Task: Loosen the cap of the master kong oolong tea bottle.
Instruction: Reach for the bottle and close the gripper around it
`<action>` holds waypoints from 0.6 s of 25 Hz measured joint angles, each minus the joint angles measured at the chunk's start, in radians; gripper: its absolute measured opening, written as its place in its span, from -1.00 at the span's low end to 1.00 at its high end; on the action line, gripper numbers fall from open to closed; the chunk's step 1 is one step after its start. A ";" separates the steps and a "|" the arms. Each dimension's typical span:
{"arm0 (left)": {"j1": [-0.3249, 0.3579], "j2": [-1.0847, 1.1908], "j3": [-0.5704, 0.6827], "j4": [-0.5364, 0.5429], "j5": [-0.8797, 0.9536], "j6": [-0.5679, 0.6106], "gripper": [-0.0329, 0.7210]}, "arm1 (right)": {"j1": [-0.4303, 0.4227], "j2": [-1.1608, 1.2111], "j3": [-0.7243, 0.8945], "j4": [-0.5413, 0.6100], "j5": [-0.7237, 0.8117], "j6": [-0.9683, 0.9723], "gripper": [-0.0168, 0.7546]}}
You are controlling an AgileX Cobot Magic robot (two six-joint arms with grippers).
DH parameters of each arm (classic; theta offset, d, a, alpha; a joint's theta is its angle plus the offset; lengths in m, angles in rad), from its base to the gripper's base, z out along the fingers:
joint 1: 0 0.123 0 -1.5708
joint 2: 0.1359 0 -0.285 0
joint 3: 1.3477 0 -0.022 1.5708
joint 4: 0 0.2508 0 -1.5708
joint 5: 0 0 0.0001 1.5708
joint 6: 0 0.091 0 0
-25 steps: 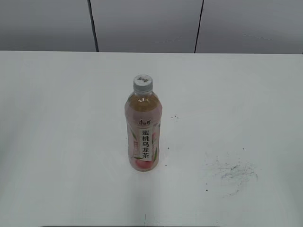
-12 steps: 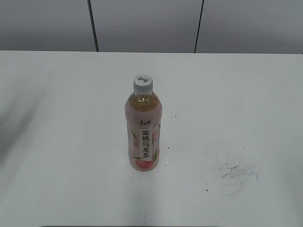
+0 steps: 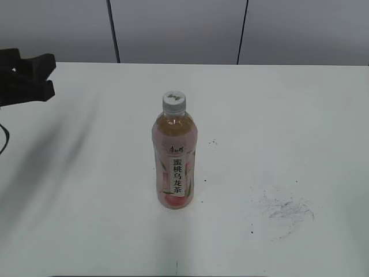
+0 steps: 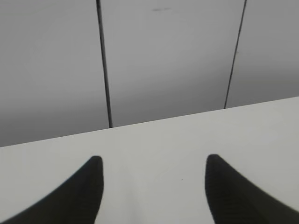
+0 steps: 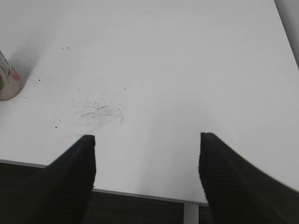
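The tea bottle (image 3: 175,158) stands upright near the middle of the white bench (image 3: 300,115), its label facing the near edge. The cap (image 3: 173,101) sits on the neck and looks fully seated; nothing touches it.

The left tool (image 3: 26,78) shows at the far left edge of the exterior view, well apart from the bottle. In the left wrist view its fingers (image 4: 79,196) are spread with only bare bench and the wall behind between them. The right tool (image 5: 147,179) hangs over the near right edge of the bench, fingers also spread and empty; a patch of dark scuff marks (image 5: 100,111) lies ahead of it, and the base of the bottle shows at the left edge of that view.

As I judge it, none of the work is done. Steadying the bottle, gripping the cap and twisting it loose all remain.
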 joint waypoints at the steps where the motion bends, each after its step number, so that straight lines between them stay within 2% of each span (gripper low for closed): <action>1: -0.001 0.000 0.000 0.021 0.000 -0.016 0.21 | 0.000 0.000 0.000 0.000 0.000 0.000 0.40; 5: -0.001 0.000 0.001 0.056 -0.010 -0.048 0.61 | 0.000 0.000 0.000 0.000 0.000 0.000 0.40; 7: -0.001 0.000 0.001 0.051 -0.023 -0.054 0.72 | 0.000 0.000 0.000 0.000 0.000 0.000 0.40; 10: -0.001 0.000 0.001 0.032 -0.050 -0.057 0.69 | 0.000 0.000 0.000 0.000 0.000 0.000 0.40; 15: -0.001 0.000 0.001 0.067 -0.142 -0.060 0.43 | 0.000 0.000 0.000 0.000 0.000 0.000 0.40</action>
